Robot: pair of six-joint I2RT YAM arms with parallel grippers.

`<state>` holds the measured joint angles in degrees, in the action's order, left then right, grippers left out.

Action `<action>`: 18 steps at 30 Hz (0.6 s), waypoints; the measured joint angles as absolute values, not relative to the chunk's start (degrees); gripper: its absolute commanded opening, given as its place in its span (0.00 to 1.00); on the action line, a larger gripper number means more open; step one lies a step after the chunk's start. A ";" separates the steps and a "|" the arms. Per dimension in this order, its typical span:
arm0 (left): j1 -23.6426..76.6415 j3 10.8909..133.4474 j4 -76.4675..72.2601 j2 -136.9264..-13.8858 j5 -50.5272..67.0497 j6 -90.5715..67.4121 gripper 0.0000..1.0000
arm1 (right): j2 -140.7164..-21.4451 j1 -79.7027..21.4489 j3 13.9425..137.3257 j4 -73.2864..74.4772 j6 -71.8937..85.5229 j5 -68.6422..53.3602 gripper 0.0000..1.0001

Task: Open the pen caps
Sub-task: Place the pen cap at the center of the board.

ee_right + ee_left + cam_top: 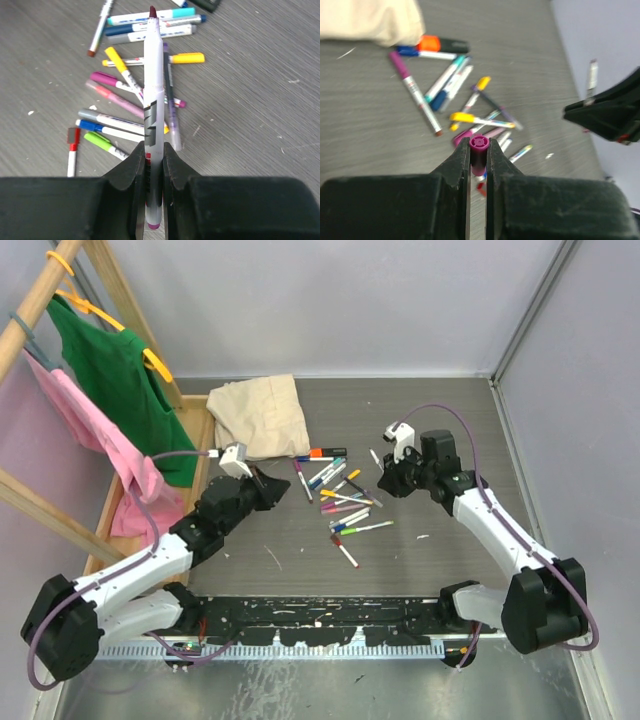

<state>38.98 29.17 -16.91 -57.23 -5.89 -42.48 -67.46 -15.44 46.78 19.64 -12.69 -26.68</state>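
The left gripper point(478, 159) is pinching a purple pen cap point(479, 143), its lower end hiding inside the grip. The right gripper point(152, 156) is clamping the uncapped white pen point(153, 85) above the table point(250, 100).

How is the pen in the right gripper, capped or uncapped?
Uncapped: the pen shows a bare dark tip; the left gripper holds a purple cap.
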 measured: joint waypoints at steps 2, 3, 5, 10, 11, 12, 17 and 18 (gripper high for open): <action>38.98 29.17 -12.71 -57.74 -8.45 -42.46 0.04 | -68.69 -14.98 46.78 19.22 -11.51 -24.45 0.00; 38.98 29.17 -10.92 -58.08 -9.58 -42.41 0.04 | -69.45 -14.85 46.83 18.92 -10.90 -23.27 0.00; 38.98 29.17 -7.53 -58.92 -11.94 -42.35 0.04 | -71.33 -14.70 47.09 18.44 -9.61 -20.80 0.00; 38.98 29.17 -2.02 -61.76 -17.10 -42.09 0.04 | -78.61 -14.52 50.26 18.22 -6.22 -13.80 0.00; 38.98 29.17 -1.17 -62.57 -18.15 -41.98 0.03 | -80.07 -14.50 51.07 18.24 -5.76 -12.69 0.01; 38.94 29.26 -0.23 -63.61 -19.09 -41.78 0.03 | -81.69 -14.50 52.05 18.28 -5.43 -11.33 0.00; 37.69 30.39 3.40 -68.45 -21.34 -40.99 0.04 | -90.56 -14.20 56.58 17.82 -4.36 -6.42 0.00; 37.23 30.68 3.84 -69.21 -21.45 -40.97 0.04 | -92.27 -14.11 57.34 17.82 -4.32 -5.76 0.01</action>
<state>37.23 30.68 3.84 -69.21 -21.45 -40.97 -92.27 -14.11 57.34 17.82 -4.32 -5.76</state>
